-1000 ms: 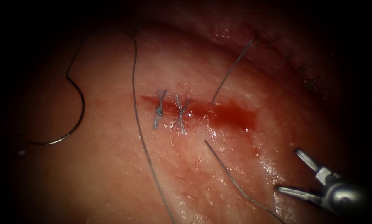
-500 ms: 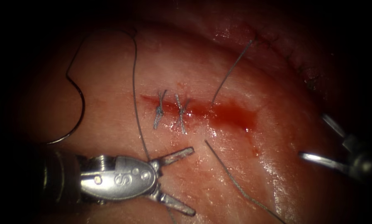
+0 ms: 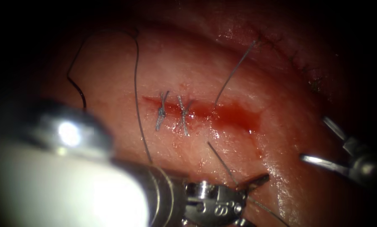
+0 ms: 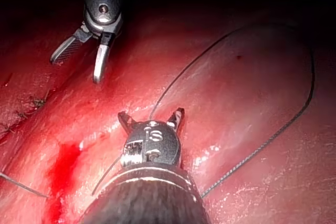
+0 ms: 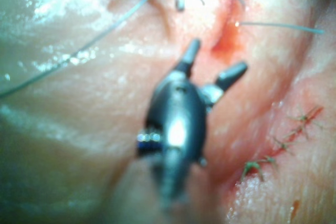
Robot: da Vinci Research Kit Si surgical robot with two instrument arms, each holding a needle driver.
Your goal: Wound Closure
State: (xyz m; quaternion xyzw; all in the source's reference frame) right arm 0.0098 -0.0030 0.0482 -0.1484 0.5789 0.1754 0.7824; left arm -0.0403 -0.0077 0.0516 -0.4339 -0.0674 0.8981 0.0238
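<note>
The left claw (image 3: 249,187) has its jaws apart astride the thread (image 3: 224,162) below the cut (image 3: 201,111), holding nothing; the right claw (image 3: 325,143), well off to its right, also stands apart and empty. The needle (image 3: 75,86) lies loose on the tissue (image 3: 188,63) far to the left claw's left, not in it. The thread looks fine, limp and slippery, best taken flat between the pads.

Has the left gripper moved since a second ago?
Yes. The left gripper came in from the left and now sits open around the thread below the cut, right of the two stitches.
</note>
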